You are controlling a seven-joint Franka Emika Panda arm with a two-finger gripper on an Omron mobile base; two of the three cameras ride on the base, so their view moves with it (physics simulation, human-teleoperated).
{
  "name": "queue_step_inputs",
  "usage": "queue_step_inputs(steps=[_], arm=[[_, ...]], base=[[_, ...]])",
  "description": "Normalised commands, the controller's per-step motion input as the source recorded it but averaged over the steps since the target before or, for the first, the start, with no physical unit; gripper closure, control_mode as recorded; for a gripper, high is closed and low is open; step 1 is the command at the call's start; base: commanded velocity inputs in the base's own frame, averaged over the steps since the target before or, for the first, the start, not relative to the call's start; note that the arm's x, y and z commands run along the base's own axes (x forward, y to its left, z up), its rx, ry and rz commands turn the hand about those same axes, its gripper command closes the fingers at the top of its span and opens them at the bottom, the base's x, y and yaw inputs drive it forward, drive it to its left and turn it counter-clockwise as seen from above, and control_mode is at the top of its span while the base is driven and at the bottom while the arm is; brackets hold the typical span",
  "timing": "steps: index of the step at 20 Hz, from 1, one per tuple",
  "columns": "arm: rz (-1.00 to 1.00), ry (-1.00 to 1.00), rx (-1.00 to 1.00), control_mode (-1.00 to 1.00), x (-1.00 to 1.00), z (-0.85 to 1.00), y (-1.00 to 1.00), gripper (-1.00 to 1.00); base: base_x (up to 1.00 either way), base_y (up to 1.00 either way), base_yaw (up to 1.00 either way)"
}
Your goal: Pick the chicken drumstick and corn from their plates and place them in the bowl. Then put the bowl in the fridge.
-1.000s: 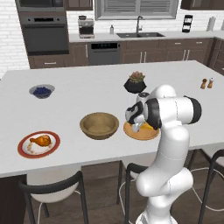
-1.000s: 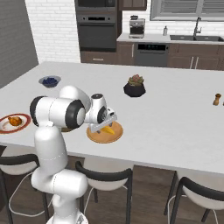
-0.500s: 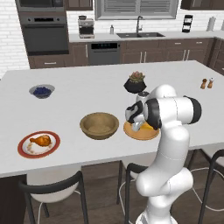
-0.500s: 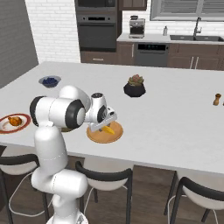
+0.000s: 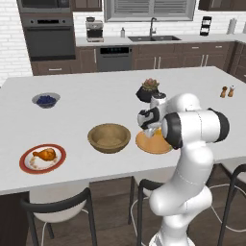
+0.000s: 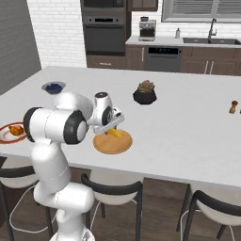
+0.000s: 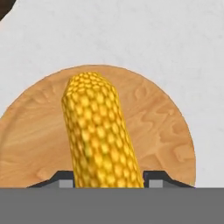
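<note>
The yellow corn (image 7: 100, 140) lies lengthwise over the plain tan plate (image 7: 166, 131), and my gripper (image 7: 108, 179) is shut on the corn, with a dark fingertip pressed to each side of the cob's near end. From the base cameras the gripper (image 6: 113, 126) hangs low over the tan plate (image 6: 113, 144) with the corn (image 6: 115, 133) under it. The wooden bowl (image 5: 109, 138) stands just left of that tan plate (image 5: 153, 145). Further left, the chicken drumstick (image 5: 44, 154) rests on the red-rimmed white plate (image 5: 30, 166). The fridge is out of view.
A small grey bowl of blueberries (image 5: 46, 100) sits at the counter's far left. A dark potted plant (image 5: 150, 91) stands just behind the gripper. Salt and pepper shakers (image 5: 227, 91) are at the right. Bar stools (image 5: 57, 211) line the near counter edge.
</note>
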Motion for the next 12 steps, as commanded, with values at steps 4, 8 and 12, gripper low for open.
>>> queue_step_inputs(steps=[4, 8, 12], arm=[[0.00, -0.08, 0.08, -1.00, -0.04, 1.00, 0.63, 1.00], [0.00, 0.00, 0.26, -1.00, 0.00, 0.95, 0.88, 1.00], [0.00, -0.03, 0.26, -1.00, 0.00, 0.72, 0.93, 1.00]], base=[[0.00, 0.00, 0.00], [0.00, 0.00, 0.00], [0.00, 0.00, 0.00]])
